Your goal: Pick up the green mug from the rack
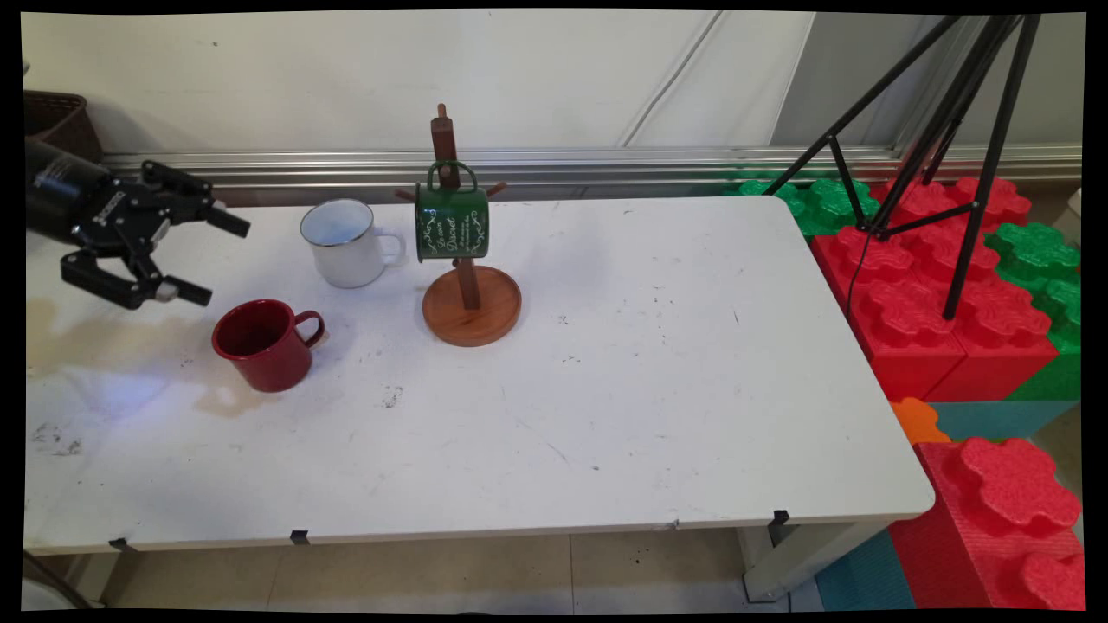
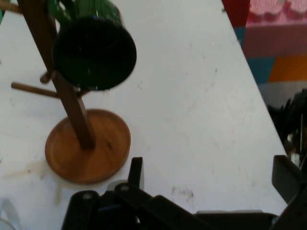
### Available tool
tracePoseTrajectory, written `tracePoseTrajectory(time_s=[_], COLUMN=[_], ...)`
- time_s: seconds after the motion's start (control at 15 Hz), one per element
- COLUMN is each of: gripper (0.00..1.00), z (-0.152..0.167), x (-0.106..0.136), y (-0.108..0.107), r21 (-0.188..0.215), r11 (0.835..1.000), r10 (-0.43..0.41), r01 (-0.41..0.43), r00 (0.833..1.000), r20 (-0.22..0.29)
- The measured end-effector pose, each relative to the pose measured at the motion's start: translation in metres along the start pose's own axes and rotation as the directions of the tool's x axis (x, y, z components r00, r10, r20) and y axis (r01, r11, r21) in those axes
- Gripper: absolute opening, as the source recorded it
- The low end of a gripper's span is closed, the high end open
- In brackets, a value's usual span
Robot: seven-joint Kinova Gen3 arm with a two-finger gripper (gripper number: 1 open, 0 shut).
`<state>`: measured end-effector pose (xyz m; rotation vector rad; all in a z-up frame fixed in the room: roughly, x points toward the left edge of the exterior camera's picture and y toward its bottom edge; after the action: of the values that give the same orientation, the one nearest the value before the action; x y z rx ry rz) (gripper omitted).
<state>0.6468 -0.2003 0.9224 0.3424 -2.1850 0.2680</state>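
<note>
My black gripper (image 1: 212,260) hangs open above the table's left side, fingers pointing right and holding nothing. Just below and right of it stands a red mug (image 1: 265,344), upright, handle to the right. A white enamel mug (image 1: 343,242) stands behind it, near the gripper's upper finger. A green mug (image 1: 452,221) hangs by its handle on a peg of the wooden mug tree (image 1: 470,305). In the hand view the mug tree (image 2: 86,148) and the green mug's dark open mouth lie ahead at the upper left, with my fingers (image 2: 136,173) spread wide apart.
The white table (image 1: 649,389) stretches right of the mug tree. Red and green foam blocks (image 1: 935,294) and a black tripod (image 1: 952,130) stand past the table's right edge. A dark basket (image 1: 56,121) sits at the back left by the wall.
</note>
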Motion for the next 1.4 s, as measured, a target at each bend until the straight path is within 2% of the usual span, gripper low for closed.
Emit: tracePoseTrajectory(time_s=[0.4, 0.73, 1.4], gripper=[1.0, 1.0, 1.0], z=[0.016, 0.044, 0.105], x=[0.014, 0.018, 0.009], y=[-0.007, -0.018, -0.032], r21=[-0.001, 0.0, -0.021], r11=[0.998, 0.994, 0.981], r10=[-0.055, -0.109, -0.192], r01=[0.055, 0.111, 0.192], r00=[0.994, 0.98, 0.954], r20=[-0.097, -0.169, -0.23])
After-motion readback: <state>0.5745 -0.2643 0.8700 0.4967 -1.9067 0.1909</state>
